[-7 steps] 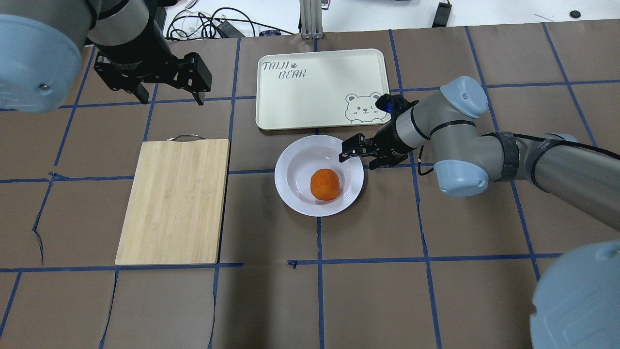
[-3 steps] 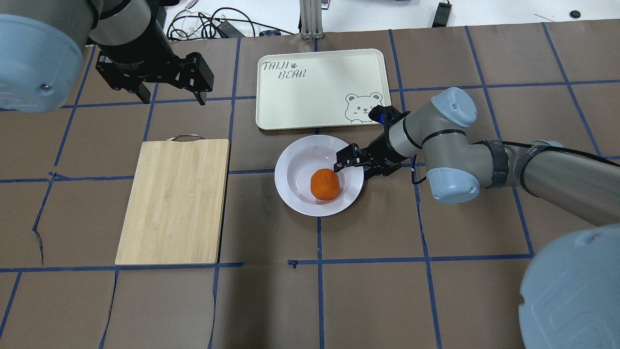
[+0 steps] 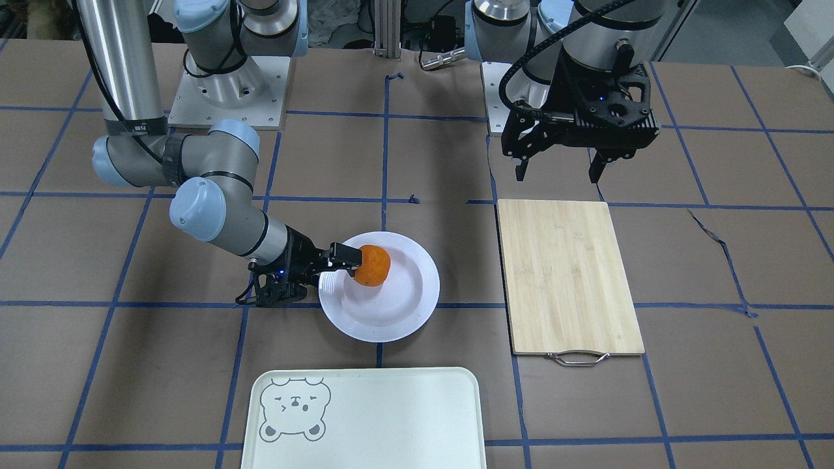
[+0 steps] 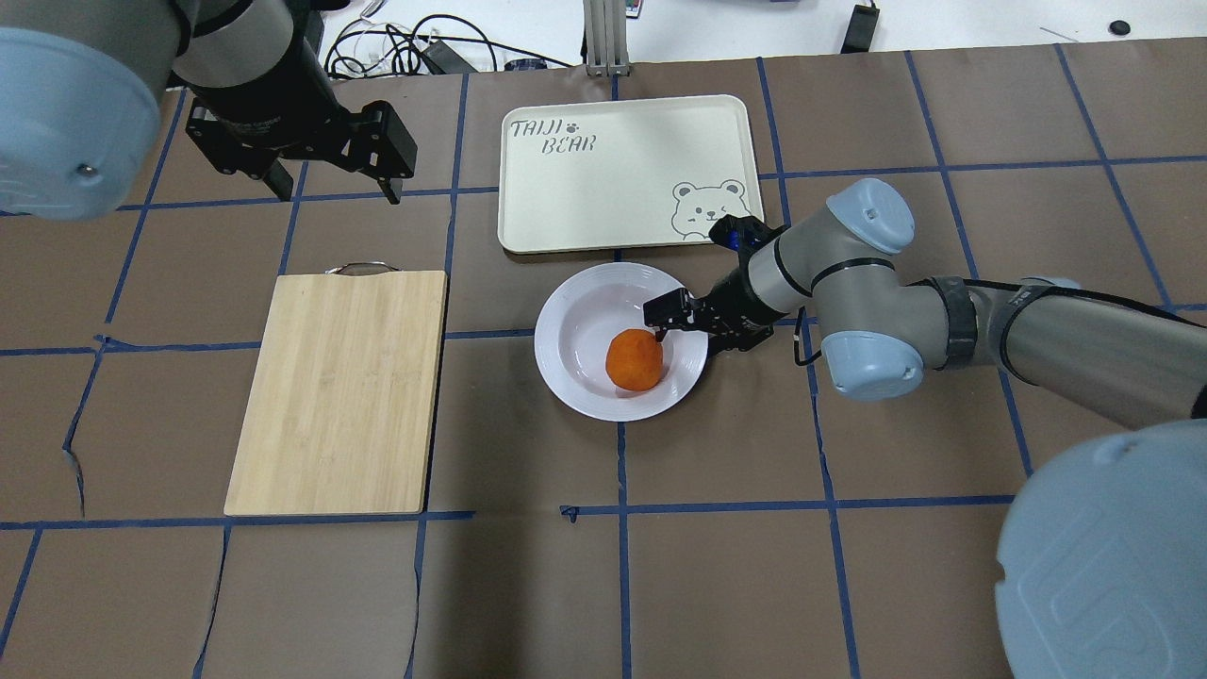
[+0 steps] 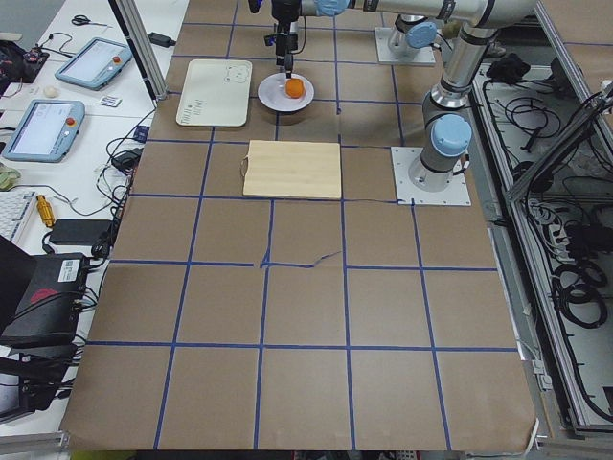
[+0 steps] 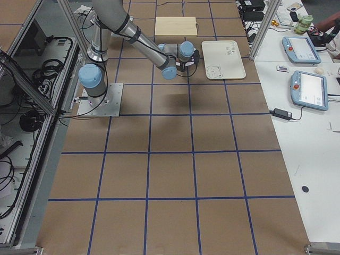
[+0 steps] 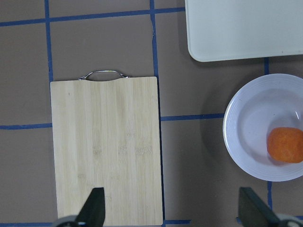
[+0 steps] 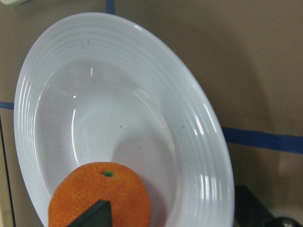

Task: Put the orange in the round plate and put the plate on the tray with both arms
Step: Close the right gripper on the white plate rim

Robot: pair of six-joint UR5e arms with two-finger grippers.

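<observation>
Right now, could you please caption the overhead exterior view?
Open right gripper straddles the rim of the round plate holding the orange; open left gripper hovers beyond the cutting board.

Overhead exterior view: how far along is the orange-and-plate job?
Done: the orange sits in the round plate. In hand: the right gripper, open, straddles the plate's rim beside the orange. Left to do: the left gripper hangs open past the cutting board, away from the plate, which rests on the table, not the tray.
</observation>
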